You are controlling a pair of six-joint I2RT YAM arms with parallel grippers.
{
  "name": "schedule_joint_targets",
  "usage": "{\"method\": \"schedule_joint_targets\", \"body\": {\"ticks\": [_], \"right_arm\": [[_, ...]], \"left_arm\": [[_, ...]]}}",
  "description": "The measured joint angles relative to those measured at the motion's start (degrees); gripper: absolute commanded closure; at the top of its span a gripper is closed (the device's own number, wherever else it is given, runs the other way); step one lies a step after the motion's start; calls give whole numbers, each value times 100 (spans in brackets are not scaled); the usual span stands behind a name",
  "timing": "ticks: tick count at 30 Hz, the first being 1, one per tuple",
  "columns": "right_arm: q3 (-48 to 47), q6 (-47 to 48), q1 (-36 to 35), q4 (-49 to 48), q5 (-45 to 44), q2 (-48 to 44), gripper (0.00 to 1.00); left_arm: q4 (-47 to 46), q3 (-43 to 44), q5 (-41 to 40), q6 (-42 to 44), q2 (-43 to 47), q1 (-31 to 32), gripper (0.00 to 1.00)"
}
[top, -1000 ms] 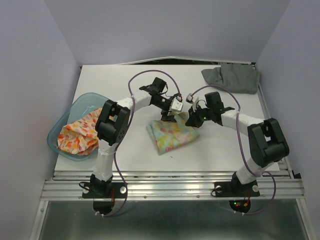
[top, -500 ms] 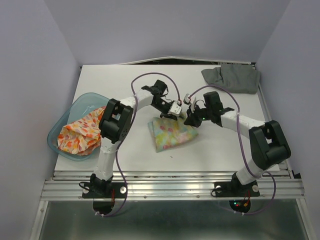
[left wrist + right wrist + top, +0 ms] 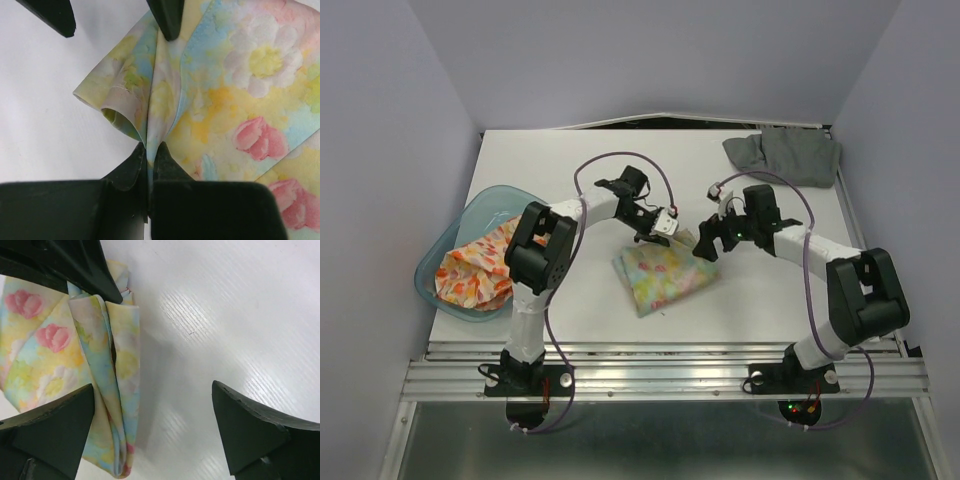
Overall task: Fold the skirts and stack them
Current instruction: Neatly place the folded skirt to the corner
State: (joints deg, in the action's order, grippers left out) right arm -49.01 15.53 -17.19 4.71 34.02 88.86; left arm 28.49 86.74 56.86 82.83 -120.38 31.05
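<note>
The left gripper [image 3: 149, 150], jaws pinching the pastel floral skirt [image 3: 240, 95], should drag its fold over low and flat, while the right gripper [image 3: 152, 390] hangs open-jawed.

My left hand [image 3: 150, 148] has pinched shut on the pastel floral skirt [image 3: 665, 277] at its 12 o'clock edge. My right hand [image 3: 152, 387] has let go, spread wide and eased slightly toward 3 o'clock.
</note>
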Motion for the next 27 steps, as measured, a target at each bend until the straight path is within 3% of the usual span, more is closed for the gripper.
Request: {"method": "schedule_joint_targets", "body": {"ticks": [6, 12, 20, 23, 25, 26, 27], "right_arm": [[13, -793, 446, -81, 914, 26, 0], [400, -2129, 433, -1126, 1753, 289, 0], [837, -2935, 435, -2079, 1893, 645, 5], [835, -3130, 435, -2404, 1856, 721, 26], [835, -3270, 435, -2623, 1788, 791, 51], [828, -3327, 435, -2702, 1722, 828, 71], [817, -3353, 435, -2739, 1650, 863, 83]], "left_arm": [[-369, -59, -11, -295, 131, -81, 100], [-614, -59, -35, -487, 142, -122, 100], [-811, -103, -50, -599, 142, -153, 100], [-872, -103, -52, -621, 142, -153, 100], [-920, -103, -59, -695, 142, -153, 100], [-979, -103, -68, -787, 142, -155, 100], [-1016, -103, -76, -852, 142, -155, 91]]}}
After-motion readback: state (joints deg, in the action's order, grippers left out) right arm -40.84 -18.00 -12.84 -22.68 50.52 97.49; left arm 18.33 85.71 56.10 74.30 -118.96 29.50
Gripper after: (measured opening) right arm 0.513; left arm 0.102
